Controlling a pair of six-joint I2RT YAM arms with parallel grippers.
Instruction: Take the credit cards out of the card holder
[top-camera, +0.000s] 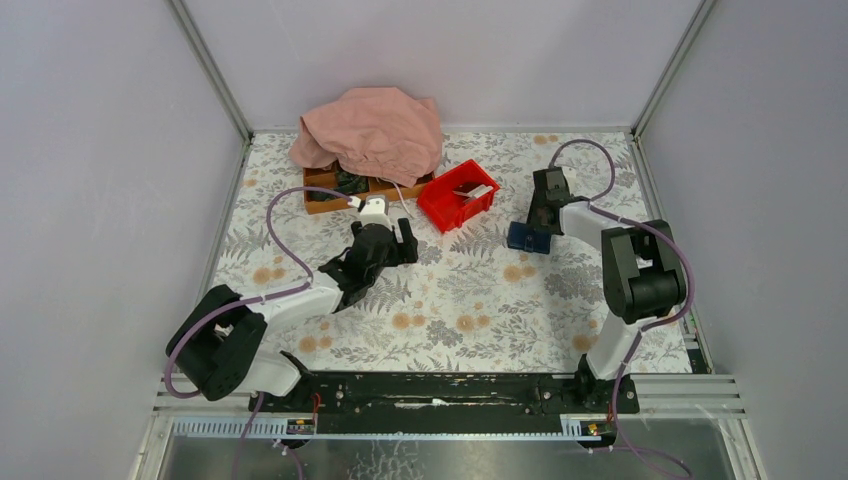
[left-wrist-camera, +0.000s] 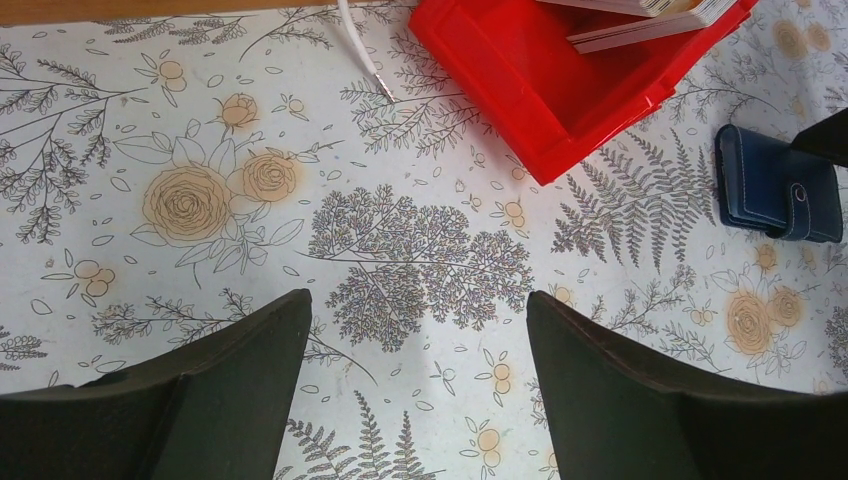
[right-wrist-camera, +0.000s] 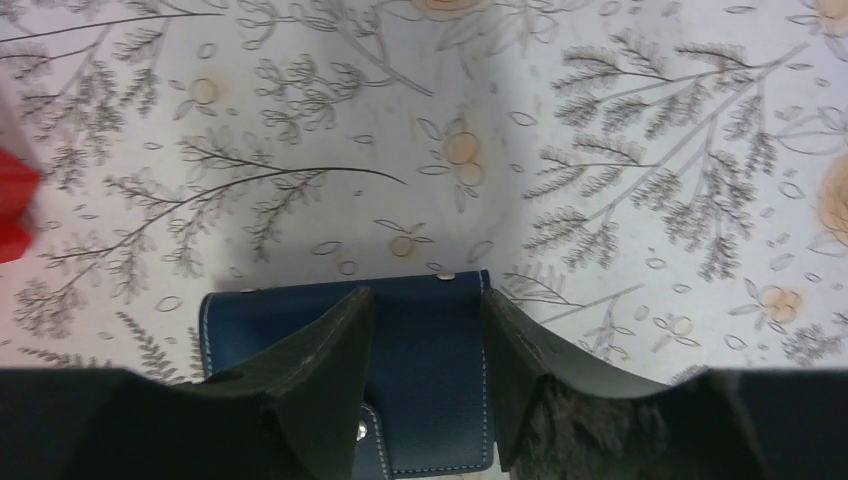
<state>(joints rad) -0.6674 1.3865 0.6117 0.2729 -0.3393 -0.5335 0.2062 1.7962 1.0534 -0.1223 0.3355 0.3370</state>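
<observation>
The card holder (top-camera: 527, 238) is a dark blue wallet with white stitching and a snap tab. It lies closed and flat on the floral table, and also shows in the left wrist view (left-wrist-camera: 775, 185) and the right wrist view (right-wrist-camera: 430, 340). No credit cards show; any are hidden inside. My right gripper (right-wrist-camera: 427, 300) is open right over the holder, one finger above its middle and the other at its right edge; in the top view the right gripper (top-camera: 537, 224) sits at the holder's far side. My left gripper (left-wrist-camera: 420, 320) is open and empty over bare table, left of the holder (top-camera: 403, 240).
A red plastic bin (top-camera: 458, 195) with flat pale pieces in it stands between the arms, close to the holder's left (left-wrist-camera: 540, 80). A pink cloth (top-camera: 370, 130) drapes over a wooden tray (top-camera: 325, 200) at the back. A white cable (left-wrist-camera: 362, 45) lies by the bin.
</observation>
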